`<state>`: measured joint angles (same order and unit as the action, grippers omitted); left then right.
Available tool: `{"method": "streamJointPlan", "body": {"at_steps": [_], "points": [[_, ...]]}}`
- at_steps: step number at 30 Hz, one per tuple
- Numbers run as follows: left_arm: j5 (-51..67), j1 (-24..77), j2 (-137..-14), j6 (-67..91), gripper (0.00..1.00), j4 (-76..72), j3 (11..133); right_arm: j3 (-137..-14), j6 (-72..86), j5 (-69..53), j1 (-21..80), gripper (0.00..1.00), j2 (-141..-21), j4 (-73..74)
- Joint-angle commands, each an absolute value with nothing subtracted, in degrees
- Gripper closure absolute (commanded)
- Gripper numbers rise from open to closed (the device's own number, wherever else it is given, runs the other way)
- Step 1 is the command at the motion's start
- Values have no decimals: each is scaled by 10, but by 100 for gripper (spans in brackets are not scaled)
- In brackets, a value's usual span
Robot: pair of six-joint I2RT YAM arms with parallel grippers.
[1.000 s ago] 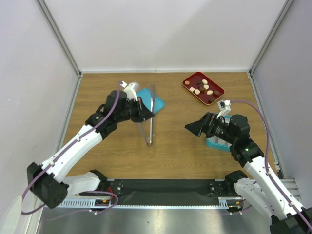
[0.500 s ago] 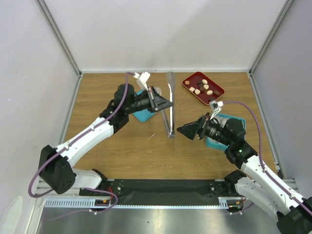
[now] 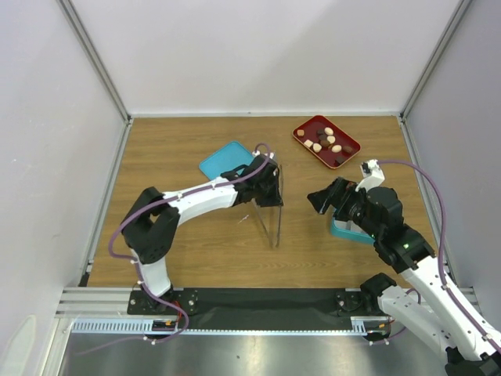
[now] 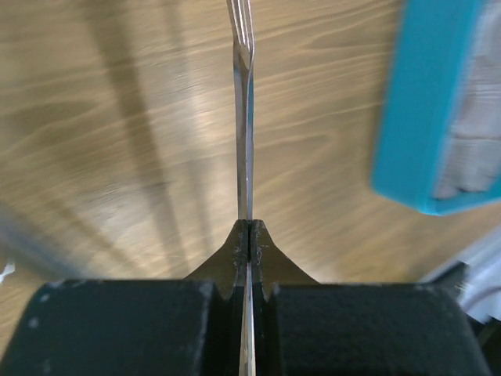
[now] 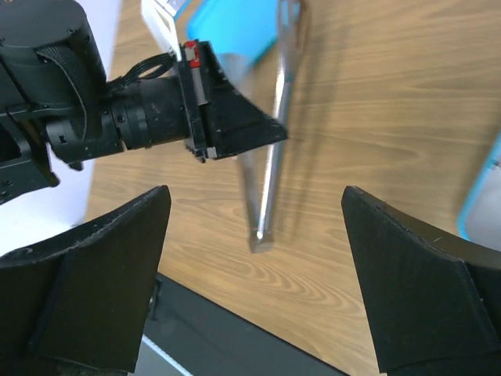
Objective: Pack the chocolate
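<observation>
Several small brown, tan and cream chocolates (image 3: 325, 141) lie in a dark red tray (image 3: 300, 131) at the back right. My left gripper (image 3: 268, 196) (image 4: 249, 227) is shut on silver metal tongs (image 3: 274, 229) (image 4: 244, 117), which point toward the back of the table. In the right wrist view the tongs (image 5: 270, 172) hang below the left gripper (image 5: 235, 129). My right gripper (image 3: 317, 200) (image 5: 256, 204) stands open with nothing in it, a short way right of the tongs and facing them.
A teal lid (image 3: 227, 159) (image 5: 235, 31) lies flat behind the left gripper. A teal box (image 3: 344, 229) (image 4: 438, 110) (image 5: 481, 196) sits under the right arm. Grey walls close off the left, back and right sides.
The left arm has swung the tongs to the right and moved them toward the near edge, uncovering the teal lid. The right gripper came in toward the tongs, then drew back right.
</observation>
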<state>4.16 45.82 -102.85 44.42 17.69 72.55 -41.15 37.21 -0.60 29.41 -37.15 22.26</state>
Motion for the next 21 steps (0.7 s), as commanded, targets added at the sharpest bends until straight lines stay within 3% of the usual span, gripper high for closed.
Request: {"method": "streamJointPlan", "body": {"at_steps": [1,17,21], "points": [[2,462,-1035,445,100,197,766,-444,353,48,295,3,-369,277],[40,511,-1167,491,100,220,859,-442,321,78,295,3,-382,288],[41,518,-1180,491,92,227,877,-446,311,88,295,2,-380,300]]}}
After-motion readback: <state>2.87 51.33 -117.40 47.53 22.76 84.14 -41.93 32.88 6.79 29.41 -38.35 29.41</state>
